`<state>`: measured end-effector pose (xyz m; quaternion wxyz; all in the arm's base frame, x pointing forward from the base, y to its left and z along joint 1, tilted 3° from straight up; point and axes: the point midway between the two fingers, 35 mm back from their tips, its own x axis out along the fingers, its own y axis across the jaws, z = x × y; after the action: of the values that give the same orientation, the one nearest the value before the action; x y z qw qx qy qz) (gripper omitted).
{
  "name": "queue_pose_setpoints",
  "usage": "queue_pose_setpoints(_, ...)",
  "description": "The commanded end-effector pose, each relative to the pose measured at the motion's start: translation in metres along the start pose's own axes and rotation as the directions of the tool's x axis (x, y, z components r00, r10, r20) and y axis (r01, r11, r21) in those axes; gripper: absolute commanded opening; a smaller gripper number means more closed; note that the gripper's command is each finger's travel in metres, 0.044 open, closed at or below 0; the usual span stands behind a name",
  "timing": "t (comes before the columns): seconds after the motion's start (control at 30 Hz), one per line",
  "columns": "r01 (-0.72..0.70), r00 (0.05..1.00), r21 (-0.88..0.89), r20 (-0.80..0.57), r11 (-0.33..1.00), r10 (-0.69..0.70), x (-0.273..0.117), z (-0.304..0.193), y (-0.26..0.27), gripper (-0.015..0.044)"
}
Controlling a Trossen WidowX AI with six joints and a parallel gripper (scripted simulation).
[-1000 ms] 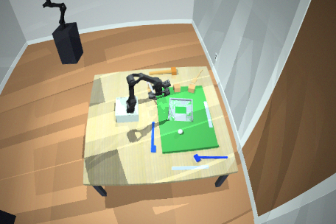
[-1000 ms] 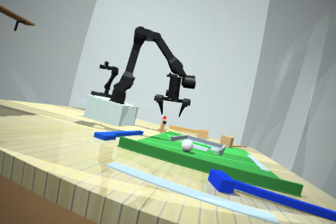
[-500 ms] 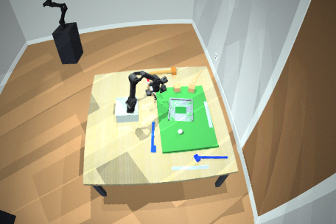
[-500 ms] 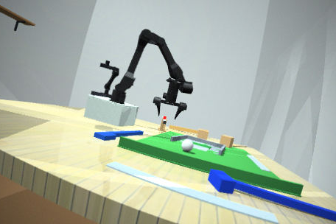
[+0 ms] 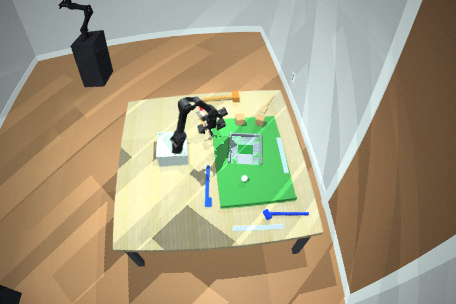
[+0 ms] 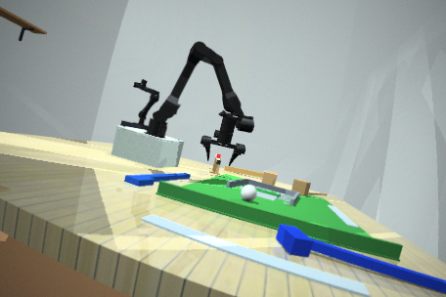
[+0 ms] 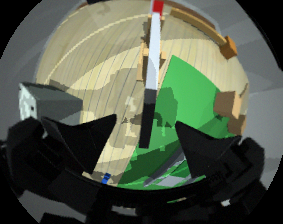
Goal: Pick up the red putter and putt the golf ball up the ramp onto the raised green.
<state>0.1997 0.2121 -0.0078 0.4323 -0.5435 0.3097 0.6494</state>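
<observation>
The red putter [image 5: 201, 109] [image 6: 218, 156] [image 7: 153, 55] has a red end, a white shaft and a black grip, and rests on wooden supports beside the green mat [image 5: 265, 187] [image 6: 207, 192] [image 7: 184, 95]. My gripper [image 5: 213, 131] [image 6: 219, 162] [image 7: 146, 120] is open and empty, pointing down. In the wrist view the black grip lies between its spread fingers, untouched; the height gap is unclear. The white golf ball [image 5: 244, 178] [image 6: 248, 192] sits on the mat in front of the grey-walled ramp [image 5: 245, 159]. The raised green [image 5: 245, 149] is inside it, without a ball.
A blue club [image 5: 208, 186] [image 6: 156, 179] lies left of the mat, another [image 5: 287, 213] [image 6: 294, 240] in front. White strips [image 5: 258, 228] [image 5: 282, 155] lie nearby. Two wooden blocks [image 5: 240, 119] [image 5: 259, 120] and an orange-headed mallet [image 5: 235, 96] [image 7: 228, 47] are at the back.
</observation>
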Motion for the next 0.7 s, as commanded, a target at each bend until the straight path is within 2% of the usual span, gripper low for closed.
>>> queue_pose_setpoints(0.0,-0.004,1.000,-0.003,0.004,1.000,0.004,0.005,-0.001,0.002,0.0440)
queue_pose_setpoints(0.67,-0.004,1.000,-0.002,0.004,1.000,0.004,0.028,-0.007,0.002,0.0440)
